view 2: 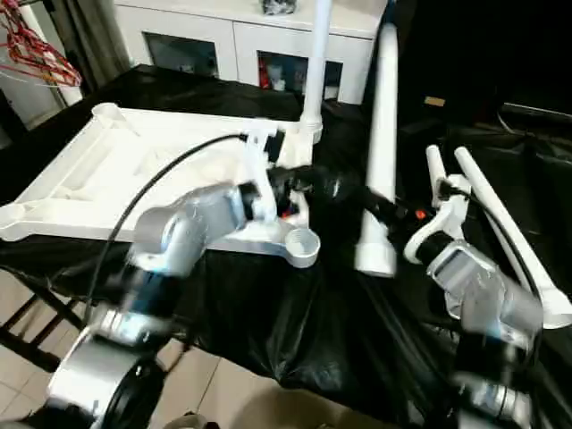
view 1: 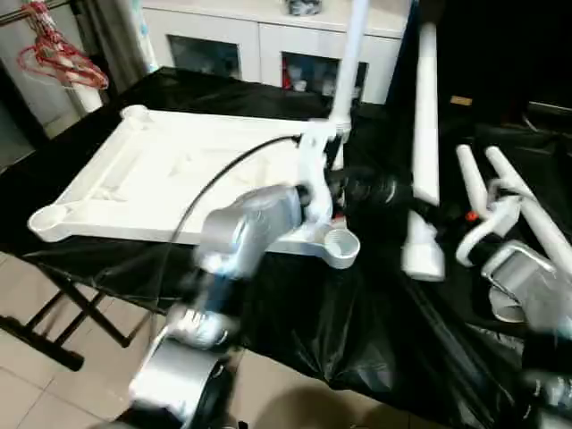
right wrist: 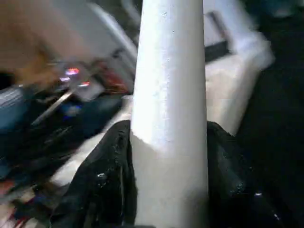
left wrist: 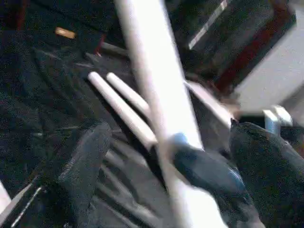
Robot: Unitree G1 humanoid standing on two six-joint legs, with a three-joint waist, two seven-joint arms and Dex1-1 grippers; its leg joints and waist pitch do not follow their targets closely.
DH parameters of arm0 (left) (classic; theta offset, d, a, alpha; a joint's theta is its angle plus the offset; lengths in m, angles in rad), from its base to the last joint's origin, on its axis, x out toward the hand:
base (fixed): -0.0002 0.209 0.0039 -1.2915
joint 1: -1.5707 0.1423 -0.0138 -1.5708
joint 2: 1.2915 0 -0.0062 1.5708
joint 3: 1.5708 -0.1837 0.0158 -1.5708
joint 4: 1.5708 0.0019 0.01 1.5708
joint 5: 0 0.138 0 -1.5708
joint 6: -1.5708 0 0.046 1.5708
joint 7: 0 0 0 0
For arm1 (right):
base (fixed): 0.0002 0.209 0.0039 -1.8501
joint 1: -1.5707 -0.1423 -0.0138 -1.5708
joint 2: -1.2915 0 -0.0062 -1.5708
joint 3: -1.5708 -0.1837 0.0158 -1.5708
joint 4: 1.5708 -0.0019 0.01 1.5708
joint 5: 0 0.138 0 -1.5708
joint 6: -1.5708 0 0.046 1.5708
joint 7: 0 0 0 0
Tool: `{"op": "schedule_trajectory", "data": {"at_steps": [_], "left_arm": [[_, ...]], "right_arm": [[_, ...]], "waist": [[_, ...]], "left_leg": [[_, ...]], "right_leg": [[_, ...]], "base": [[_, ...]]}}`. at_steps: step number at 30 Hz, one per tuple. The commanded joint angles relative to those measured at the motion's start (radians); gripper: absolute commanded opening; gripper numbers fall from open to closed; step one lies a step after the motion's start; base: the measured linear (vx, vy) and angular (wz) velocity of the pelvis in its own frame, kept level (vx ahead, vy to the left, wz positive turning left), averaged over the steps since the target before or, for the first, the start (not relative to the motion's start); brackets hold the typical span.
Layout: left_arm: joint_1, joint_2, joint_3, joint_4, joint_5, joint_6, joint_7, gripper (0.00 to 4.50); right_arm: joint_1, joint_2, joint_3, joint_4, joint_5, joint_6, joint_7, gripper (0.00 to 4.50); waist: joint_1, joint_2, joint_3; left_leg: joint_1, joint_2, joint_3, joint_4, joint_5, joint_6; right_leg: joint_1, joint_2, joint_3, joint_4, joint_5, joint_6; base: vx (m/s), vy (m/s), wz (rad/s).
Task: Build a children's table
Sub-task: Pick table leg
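Lying upside down on the black plastic-sheeted table [view 1: 295, 313], the white square top [view 1: 179, 170] shows its ribbed underside and round corner sockets. One smooth tapered leg [view 1: 349, 63] stands upright in the far right socket. A second leg [view 1: 424, 134] hangs nearly vertical, thick end low, just right of the near right socket; the right gripper [right wrist: 168, 166] is clamped around it, black fingers on either side. The left gripper [left wrist: 166, 161] reaches toward that same leg, its fingers spread wide apart. Two more legs [view 1: 509, 192] lie side by side at the far right.
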Motion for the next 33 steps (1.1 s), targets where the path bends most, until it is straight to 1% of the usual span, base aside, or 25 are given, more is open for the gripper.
{"op": "schedule_trajectory", "data": {"at_steps": [1, 2, 3, 4, 5, 7, 9, 10, 11, 12, 14, 16, 17, 19, 21, 22, 25, 26, 27, 29, 30, 32, 33], "left_arm": [[-0.030, -0.014, 0.047, 0.015, -0.047, 0.030, 0.027, 4.50], [-0.035, -0.022, 0.059, 0.009, -0.065, 0.043, 0.026, 4.50], [-0.040, -0.030, 0.068, 0.003, -0.077, 0.056, 0.030, 4.50], [-0.040, -0.030, 0.068, 0.003, -0.077, 0.056, 0.030, 4.50], [-0.045, -0.037, 0.076, 0.001, -0.086, 0.064, 0.036, 4.50], [-0.049, -0.041, 0.080, 0.004, -0.091, 0.066, 0.039, 4.50], [-0.058, -0.046, 0.089, 0.003, -0.109, 0.069, 0.038, 4.50], [-0.060, -0.047, 0.092, 0.000, -0.119, 0.072, 0.036, 4.50], [-0.061, -0.047, 0.093, -0.001, -0.121, 0.073, 0.036, 4.16], [-0.061, -0.047, 0.089, -0.005, -0.122, 0.075, 0.035, 4.16], [-0.062, -0.047, 0.086, -0.013, -0.125, 0.082, 0.042, 4.09], [-0.063, -0.049, 0.088, -0.014, -0.124, 0.083, 0.052, 3.72], [-0.065, -0.050, 0.092, -0.010, -0.125, 0.080, 0.064, 3.72], [-0.067, -0.051, 0.095, -0.008, -0.125, 0.078, 0.072, 3.72], [-0.069, -0.050, 0.098, -0.002, -0.123, 0.072, 0.084, 3.48], [-0.069, -0.050, 0.098, -0.002, -0.123, 0.072, 0.084, 3.33], [-0.068, -0.046, 0.085, 0.002, -0.110, 0.059, 0.095, 3.27], [-0.064, -0.045, 0.069, 0.001, -0.094, 0.044, 0.108, 3.11], [-0.064, -0.045, 0.067, 0.001, -0.093, 0.042, 0.110, 2.87], [-0.067, -0.052, 0.066, 0.007, -0.073, 0.018, 0.155, 2.88], [-0.067, -0.052, 0.066, 0.007, -0.073, 0.018, 0.155, 2.88], [-0.085, -0.064, 0.090, 0.033, -0.065, -0.020, 0.214, 2.63], [-0.088, -0.065, 0.094, 0.038, -0.064, -0.025, 0.223, 2.49]], "right_arm": [[0.017, 0.006, 0.029, -0.055, 0.046, 0.005, 0.044, 1.84], [0.031, 0.007, 0.039, -0.072, 0.059, 0.006, 0.059, 1.84], [0.044, 0.006, 0.052, -0.090, 0.074, 0.011, 0.074, 1.84], [0.044, 0.006, 0.052, -0.090, 0.074, 0.011, 0.074, 1.84], [0.052, 0.002, 0.066, -0.105, 0.081, 0.022, 0.083, 1.84], [0.058, 0.001, 0.071, -0.114, 0.083, 0.026, 0.086, 1.84], [0.061, -0.001, 0.090, -0.120, 0.075, 0.020, 0.088, 1.84], [0.061, -0.003, 0.097, -0.119, 0.072, 0.014, 0.085, 1.84], [0.061, -0.003, 0.099, -0.119, 0.072, 0.013, 0.084, 1.84], [0.059, -0.003, 0.106, -0.120, 0.065, 0.005, 0.078, 1.84], [0.057, -0.006, 0.121, -0.129, 0.064, -0.003, 0.068, 1.84], [0.055, -0.007, 0.127, -0.133, 0.063, -0.005, 0.063, 1.84], [0.051, -0.007, 0.134, -0.135, 0.061, -0.006, 0.060, 1.84], [0.049, -0.007, 0.137, -0.136, 0.060, -0.006, 0.057, 1.84], [0.039, -0.008, 0.156, -0.135, 0.037, -0.015, 0.041, 1.84], [0.039, -0.008, 0.156, -0.135, 0.037, -0.015, 0.041, 1.84], [0.025, -0.007, 0.180, -0.130, 0.009, -0.031, 0.012, 1.84], [0.010, -0.005, 0.198, -0.125, -0.019, -0.049, -0.017, 1.84], [0.009, -0.005, 0.200, -0.125, -0.022, -0.051, -0.020, 1.84], [-0.020, -0.004, 0.243, -0.128, -0.082, -0.087, -0.065, 1.84], [-0.020, -0.004, 0.243, -0.128, -0.082, -0.087, -0.065, 1.84], [-0.061, 0.011, 0.300, -0.138, -0.153, -0.124, -0.126, 1.84], [-0.065, 0.014, 0.308, -0.140, -0.159, -0.128, -0.134, 1.84]], "waist": [[0.007, -0.016, -0.073], [0.007, -0.016, -0.072], [0.009, -0.016, -0.072], [0.009, -0.015, -0.072], [0.009, -0.017, -0.071], [0.011, -0.016, -0.071], [0.011, -0.013, -0.072], [0.011, -0.014, -0.072], [0.012, -0.014, -0.072], [0.011, -0.013, -0.072], [0.011, -0.014, -0.073], [0.010, -0.014, -0.072], [0.010, -0.016, -0.072], [0.010, -0.014, -0.071], [0.011, -0.014, -0.072], [0.009, -0.013, -0.072], [0.009, -0.013, -0.072], [0.009, -0.015, -0.073], [0.007, -0.015, -0.072], [0.007, -0.015, -0.074], [0.007, -0.015, -0.074], [0.005, -0.015, -0.074], [0.005, -0.014, -0.075]], "left_leg": [[0.001, 0.025, -0.012, -0.053, -0.080, 0.078], [0.002, 0.027, -0.013, -0.055, -0.084, 0.076], [0.004, 0.027, -0.012, -0.055, -0.089, 0.073], [0.003, 0.028, -0.012, -0.055, -0.090, 0.072], [0.003, 0.028, -0.013, -0.057, -0.091, 0.069], [0.002, 0.029, -0.013, -0.057, -0.089, 0.065], [0.002, 0.029, -0.014, -0.057, -0.082, 0.062], [0.002, 0.028, -0.013, -0.057, -0.081, 0.060], [0.001, 0.028, -0.014, -0.057, -0.080, 0.058], [0.000, 0.029, -0.014, -0.057, -0.077, 0.058], [0.000, 0.029, -0.014, -0.057, -0.072, 0.059], [-0.001, 0.029, -0.015, -0.057, -0.069, 0.061], [-0.001, 0.029, -0.015, -0.057, -0.068, 0.061], [-0.001, 0.029, -0.015, -0.058, -0.072, 0.061], [-0.001, 0.029, -0.015, -0.057, -0.074, 0.058], [-0.001, 0.029, -0.015, -0.059, -0.073, 0.055], [0.000, 0.030, -0.016, -0.059, -0.072, 0.050], [0.000, 0.031, -0.017, -0.059, -0.067, 0.048], [-0.001, 0.030, -0.016, -0.059, -0.066, 0.046], [-0.001, 0.030, -0.016, -0.058, -0.060, 0.047], [-0.002, 0.030, -0.017, -0.058, -0.054, 0.047], [-0.002, 0.029, -0.016, -0.057, -0.049, 0.046], [-0.002, 0.029, -0.017, -0.057, -0.047, 0.044]], "right_leg": [[0.069, -0.072, 0.037, -0.085, -0.089, -0.212], [0.066, -0.073, 0.036, -0.087, -0.097, -0.212], [0.064, -0.074, 0.037, -0.088, -0.109, -0.213], [0.064, -0.073, 0.037, -0.088, -0.114, -0.213], [0.063, -0.073, 0.037, -0.090, -0.122, -0.210], [0.063, -0.074, 0.037, -0.089, -0.124, -0.200], [0.062, -0.075, 0.037, -0.090, -0.115, -0.199], [0.063, -0.075, 0.037, -0.089, -0.113, -0.199], [0.063, -0.076, 0.037, -0.089, -0.109, -0.200], [0.063, -0.076, 0.037, -0.088, -0.099, -0.200], [0.064, -0.076, 0.037, -0.087, -0.087, -0.200], [0.065, -0.076, 0.037, -0.087, -0.078, -0.200], [0.065, -0.076, 0.037, -0.086, -0.075, -0.200], [0.064, -0.076, 0.037, -0.087, -0.078, -0.197], [0.064, -0.077, 0.037, -0.089, -0.092, -0.195], [0.064, -0.075, 0.036, -0.089, -0.093, -0.194], [0.063, -0.076, 0.036, -0.088, -0.092, -0.193], [0.064, -0.077, 0.036, -0.086, -0.082, -0.194], [0.064, -0.076, 0.036, -0.086, -0.078, -0.193], [0.064, -0.076, 0.037, -0.084, -0.059, -0.192], [0.064, -0.076, 0.037, -0.082, -0.050, -0.192], [0.064, -0.075, 0.037, -0.081, -0.033, -0.194], [0.064, -0.075, 0.036, -0.080, -0.029, -0.194]], "base": [[0.000, 0.000, 0.00], [0.000, 0.000, 0.00], [0.000, 0.000, 0.00], [0.000, 0.000, 0.00], [0.000, 0.000, 0.00], [0.000, 0.000, 0.00], [0.000, 0.000, 0.00], [0.000, 0.000, 0.00], [0.000, 0.000, 0.00], [0.000, 0.000, 0.00], [0.000, 0.000, 0.00], [0.000, 0.000, 0.00], [0.000, 0.000, 0.00], [0.000, 0.000, 0.00], [0.000, 0.000, 0.00], [0.000, 0.000, 0.00], [0.000, 0.000, 0.00], [0.000, 0.000, 0.00], [0.000, 0.000, 0.00], [0.000, 0.000, 0.00], [0.000, 0.000, 0.00], [0.000, 0.000, 0.00], [0.000, 0.000, 0.00]]}}
